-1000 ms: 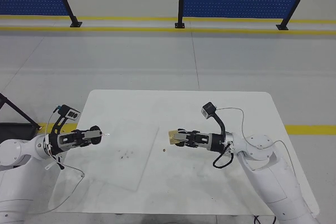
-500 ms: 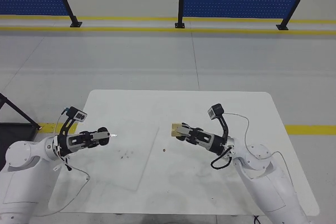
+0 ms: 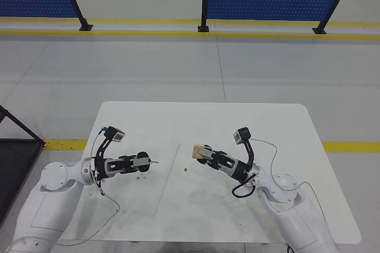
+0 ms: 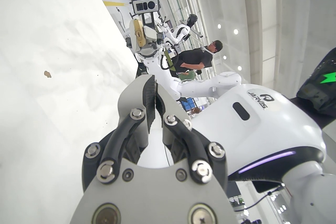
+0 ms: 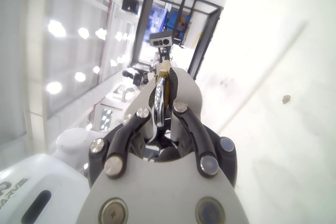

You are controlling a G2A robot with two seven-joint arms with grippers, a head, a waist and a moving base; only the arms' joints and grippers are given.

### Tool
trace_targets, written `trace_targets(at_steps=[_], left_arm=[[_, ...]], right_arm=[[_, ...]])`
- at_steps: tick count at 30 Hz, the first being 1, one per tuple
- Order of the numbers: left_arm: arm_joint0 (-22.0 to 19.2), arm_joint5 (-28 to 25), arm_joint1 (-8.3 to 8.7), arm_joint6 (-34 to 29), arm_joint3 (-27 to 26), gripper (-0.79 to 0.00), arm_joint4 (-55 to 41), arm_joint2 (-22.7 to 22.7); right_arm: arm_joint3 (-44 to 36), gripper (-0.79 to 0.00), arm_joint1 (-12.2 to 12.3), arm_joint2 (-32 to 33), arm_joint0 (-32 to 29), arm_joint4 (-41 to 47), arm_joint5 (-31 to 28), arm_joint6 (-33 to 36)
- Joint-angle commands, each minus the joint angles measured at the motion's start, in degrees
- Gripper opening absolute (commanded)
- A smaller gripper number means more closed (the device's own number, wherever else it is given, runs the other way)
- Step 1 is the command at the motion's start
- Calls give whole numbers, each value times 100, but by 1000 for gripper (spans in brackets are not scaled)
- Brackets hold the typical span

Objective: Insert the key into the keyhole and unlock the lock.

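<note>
Top view: above the white worktop (image 3: 272,126), the left end effector (image 3: 147,162) pinches a small silver key (image 3: 153,162) aimed toward three o'clock, well apart from the brass padlock (image 3: 197,150) gripped by the right end effector (image 3: 206,152).
Left wrist view: its pads (image 4: 148,92) are pressed together.
Right wrist view: the padlock's steel shackle (image 5: 159,101) sits clamped.

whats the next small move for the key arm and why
Probably ease the left gripper toward the lock, keeping the key lined up with the keyhole face. The key tip and lock are apart above the table, and the right gripper holds the lock with that face turned toward the key.
</note>
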Motion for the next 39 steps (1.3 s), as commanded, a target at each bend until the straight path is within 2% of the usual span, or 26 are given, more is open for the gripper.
trace_targets(at_steps=[1,6,19,39], left_arm=[[-13,41,-17,29,-16,-785,-61,114],[-97,281,-54,171,2,-785,-134,338],[-356,198,-170,861,98,-785,151,833],[-390,255,-205,984,168,-785,39,935]], right_arm=[[7,-785,-6,-24,-22,-6,-63,-55],[41,-785,-17,-103,-37,-4,-220,-39],[-53,-785,-54,-360,-35,9,-277,-47],[-79,-785,-68,-451,23,-32,-178,-56]])
